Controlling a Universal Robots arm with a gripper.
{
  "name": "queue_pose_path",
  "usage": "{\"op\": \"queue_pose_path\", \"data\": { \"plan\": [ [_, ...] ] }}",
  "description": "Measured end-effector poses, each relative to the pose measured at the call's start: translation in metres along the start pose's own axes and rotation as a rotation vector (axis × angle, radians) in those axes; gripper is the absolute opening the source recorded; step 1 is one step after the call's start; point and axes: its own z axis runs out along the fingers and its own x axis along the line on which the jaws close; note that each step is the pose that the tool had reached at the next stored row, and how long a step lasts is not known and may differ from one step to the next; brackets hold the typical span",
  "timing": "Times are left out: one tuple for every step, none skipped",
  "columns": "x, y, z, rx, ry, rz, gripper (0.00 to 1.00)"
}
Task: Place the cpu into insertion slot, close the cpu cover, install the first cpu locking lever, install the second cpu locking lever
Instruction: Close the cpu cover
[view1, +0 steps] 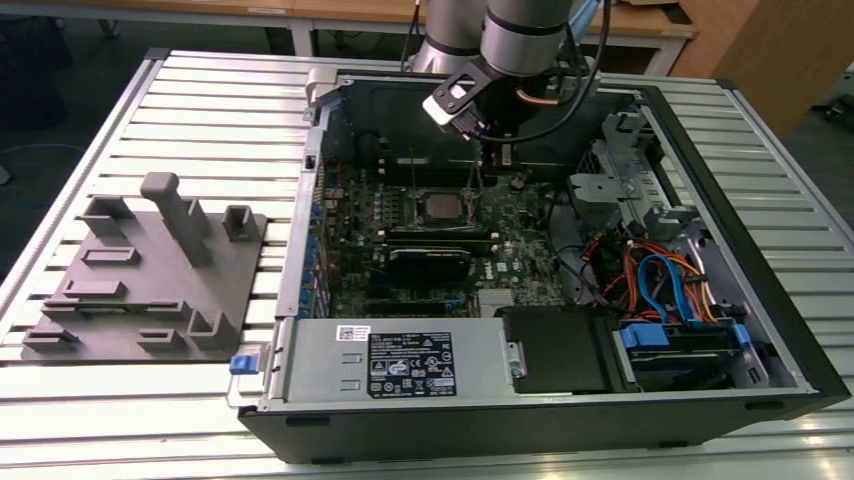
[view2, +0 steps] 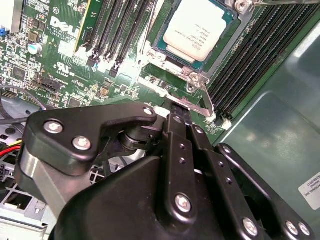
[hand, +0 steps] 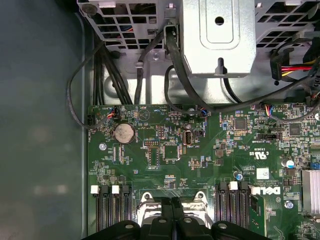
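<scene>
Above a green circuit board, the gripper, fingers pressed together, hangs just beside a thin lever by the chip, framed by its silvery cover.

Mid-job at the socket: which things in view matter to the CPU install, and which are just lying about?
Job:
cpu
cpu cover, framing the chip
locking lever
gripper, tips beside the lever

Lying about:
grey fixture block
memory slots
coin cell
power supply
drive cables
</scene>
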Motion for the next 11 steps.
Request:
{"op": "queue_pose_path", "data": {
  "plan": [
    [0.0000,-0.0001,0.0000,0.0000,-0.0001,0.000,0.10],
    [0.0000,-0.0003,0.0000,0.0000,-0.0001,0.000,0.10],
    [0.0000,-0.0004,0.0000,0.0000,0.0000,0.000,0.10],
    [0.0000,-0.0005,0.0000,0.0000,0.0000,0.000,0.10],
    [0.0000,-0.0007,0.0000,0.0000,0.0000,0.000,0.10],
    [0.0000,-0.0009,0.0000,0.0000,0.0000,0.000,0.10],
    [-0.0001,-0.0013,0.0000,0.0000,0.0000,0.000,0.10],
    [-0.0001,-0.0016,0.0000,0.0000,0.0000,0.000,0.10],
    [-0.0001,-0.0020,0.0000,0.0000,0.0000,0.000,0.10],
    [-0.0001,-0.0024,-0.0001,0.0000,-0.0001,0.000,0.10],
    [-0.0001,-0.0027,-0.0001,0.0000,-0.0001,0.000,0.10]
  ]
}}
